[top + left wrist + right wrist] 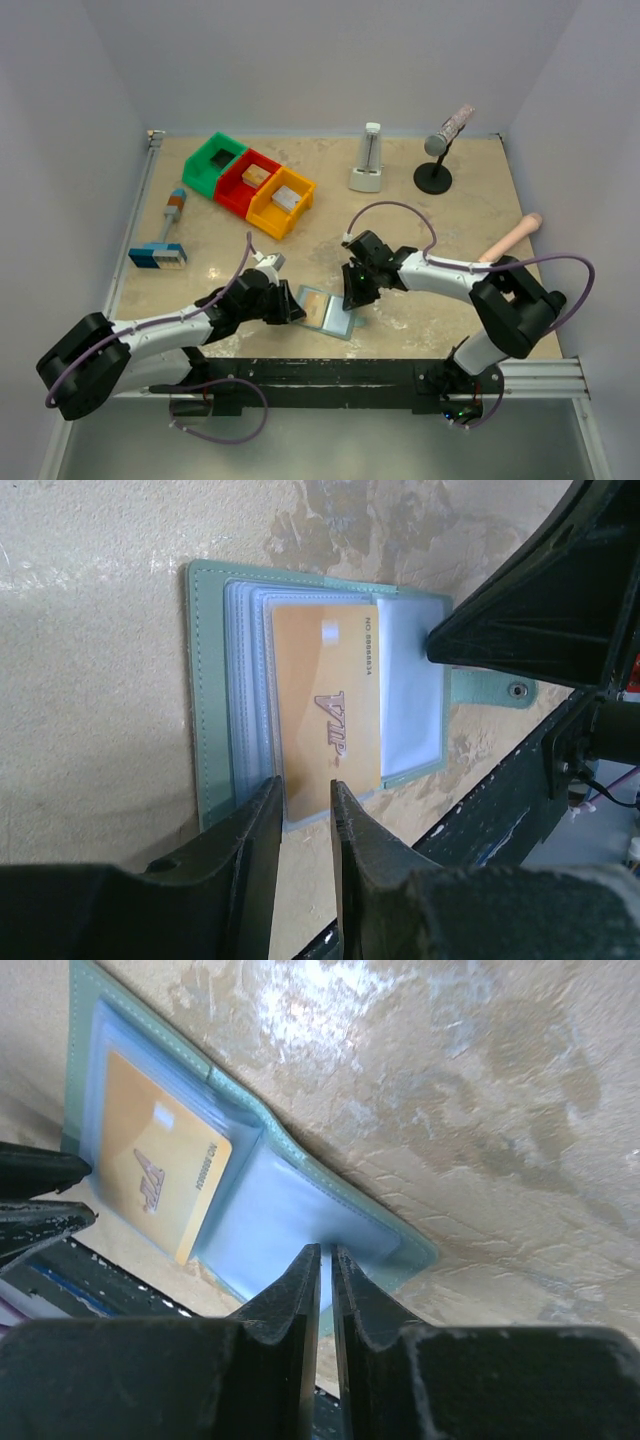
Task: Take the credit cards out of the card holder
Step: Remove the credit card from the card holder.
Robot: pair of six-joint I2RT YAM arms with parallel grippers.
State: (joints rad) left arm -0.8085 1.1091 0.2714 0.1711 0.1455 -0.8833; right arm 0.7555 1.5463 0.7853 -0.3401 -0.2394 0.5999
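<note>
The thin light blue-teal bifold card holder [207,700] lies open and flat on the mottled beige table [420,210], close to its near edge, between the two arms. A flat orange-gold credit card [325,710] marked VIP sits inside the top clear plastic sleeve [245,680] of one panel, not yet drawn out.

The left gripper [303,792] hangs low at the card's short end, its fingers parted by a narrow gap with the sleeve edge between the tips; it grasps nothing that can be seen. The right gripper [321,1255] has its fingers drawn almost together, tips down over the pale clear pocket [270,1210] of the other panel, the one with the small snap tab [500,688]; it is moving above the holder. Whether that pocket holds the pale blue-grey card cannot be told.

The step in hand looks like extracting the first card. The next move likely calls for the right fingers to open and catch the card's exposed edge and slide it out along the sleeve while the left gripper keeps the holder from dragging along.
</note>
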